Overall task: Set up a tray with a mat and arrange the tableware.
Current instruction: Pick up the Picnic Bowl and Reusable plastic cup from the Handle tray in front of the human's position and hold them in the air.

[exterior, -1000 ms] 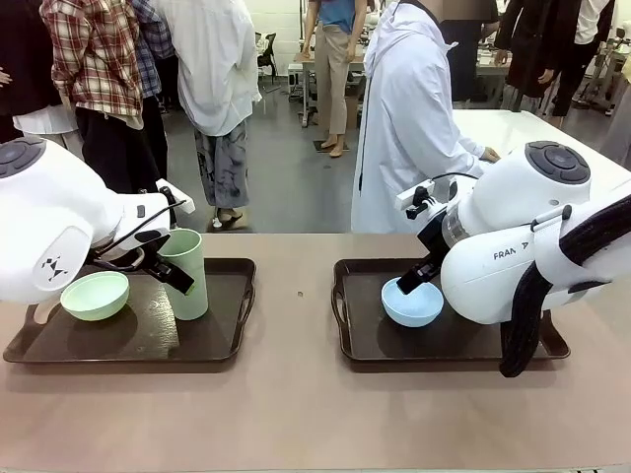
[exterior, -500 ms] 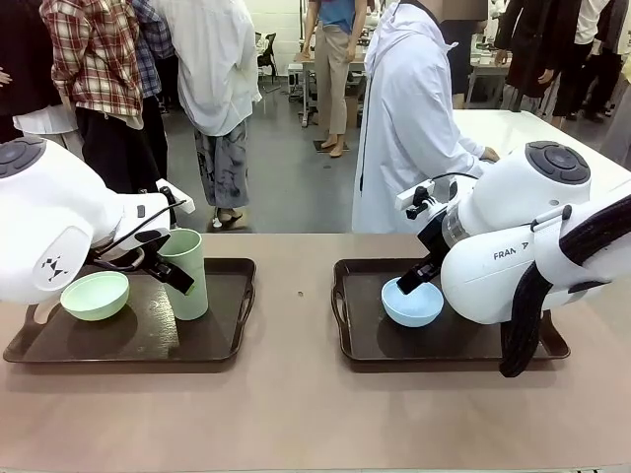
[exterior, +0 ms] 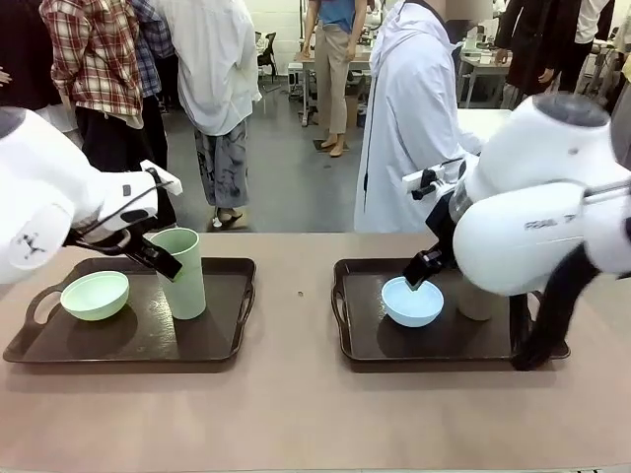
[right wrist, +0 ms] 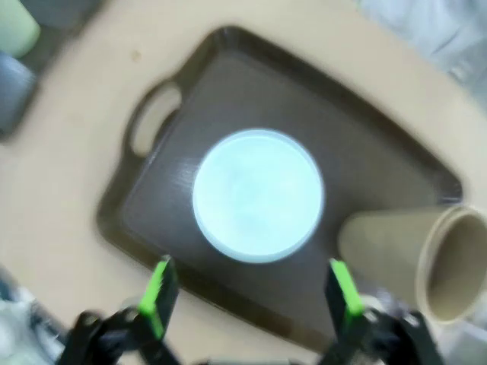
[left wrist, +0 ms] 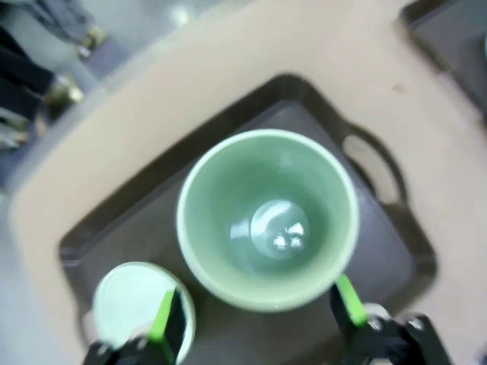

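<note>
A matte tan tabletop (exterior: 296,414) carried 2 dark brown plastic trays with cut-out handles, 1 at 9 o'clock (exterior: 222,335) and 1 at 3 o'clock (exterior: 365,340), well apart, with a small dark speck (exterior: 300,294) on the bare surface between them.

On the left tray sat a shallow pale green bowl (exterior: 95,295), and just beside it at 3 o'clock a tall pale green cup (exterior: 182,286) stood upright. The left hand (left wrist: 255,308) hung over that cup with its green-padded fingers spread apart, gripping nothing.

On the right tray sat a round light blue bowl (exterior: 412,303), with a tall tan-brown cup (right wrist: 411,258) near it at 3 o'clock, partly hidden behind the white arm in the front view. The right hand (right wrist: 249,293) hung above the blue bowl, fingers likewise wide apart and holding nothing.

Beyond the tabletop's far edge lay a grey floor (exterior: 296,187). A person in a long white coat (exterior: 409,128) stood at 12 o'clock from the right tray, and others stood at 11 o'clock, 1 in a plaid shirt (exterior: 94,59).
</note>
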Action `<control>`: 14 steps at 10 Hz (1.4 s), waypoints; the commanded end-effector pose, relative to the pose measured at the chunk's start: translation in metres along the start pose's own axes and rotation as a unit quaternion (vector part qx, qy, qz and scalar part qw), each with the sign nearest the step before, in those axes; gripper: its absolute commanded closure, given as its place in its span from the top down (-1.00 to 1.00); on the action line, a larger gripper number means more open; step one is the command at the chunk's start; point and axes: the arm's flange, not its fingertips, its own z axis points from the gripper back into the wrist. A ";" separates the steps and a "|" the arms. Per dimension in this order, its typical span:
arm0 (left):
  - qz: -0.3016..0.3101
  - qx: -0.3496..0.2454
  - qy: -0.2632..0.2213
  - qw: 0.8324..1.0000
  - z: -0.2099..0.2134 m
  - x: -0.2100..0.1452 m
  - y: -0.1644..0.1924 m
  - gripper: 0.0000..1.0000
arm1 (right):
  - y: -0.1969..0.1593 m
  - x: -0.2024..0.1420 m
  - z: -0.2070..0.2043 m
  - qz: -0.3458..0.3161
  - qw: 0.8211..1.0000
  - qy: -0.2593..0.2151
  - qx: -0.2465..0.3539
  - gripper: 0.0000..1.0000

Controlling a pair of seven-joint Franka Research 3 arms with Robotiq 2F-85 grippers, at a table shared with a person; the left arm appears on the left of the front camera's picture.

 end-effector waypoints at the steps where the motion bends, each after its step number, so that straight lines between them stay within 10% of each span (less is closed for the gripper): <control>1: 0.038 0.004 0.030 0.999 0.051 -0.046 -0.018 1.00 | 0.019 -0.021 0.051 -0.013 0.999 0.044 0.025 1.00; 6: 0.136 -0.016 0.034 0.990 0.096 -0.093 -0.028 1.00 | 0.031 -0.117 0.062 -0.025 0.996 0.080 -0.003 1.00; 10: 0.154 -0.205 -0.049 0.965 0.123 -0.093 0.041 1.00 | -0.069 -0.118 0.062 -0.108 0.983 -0.045 0.144 1.00; 14: 0.190 -0.345 -0.082 0.916 0.108 -0.111 0.105 1.00 | -0.177 -0.185 0.055 -0.234 0.929 -0.131 0.256 1.00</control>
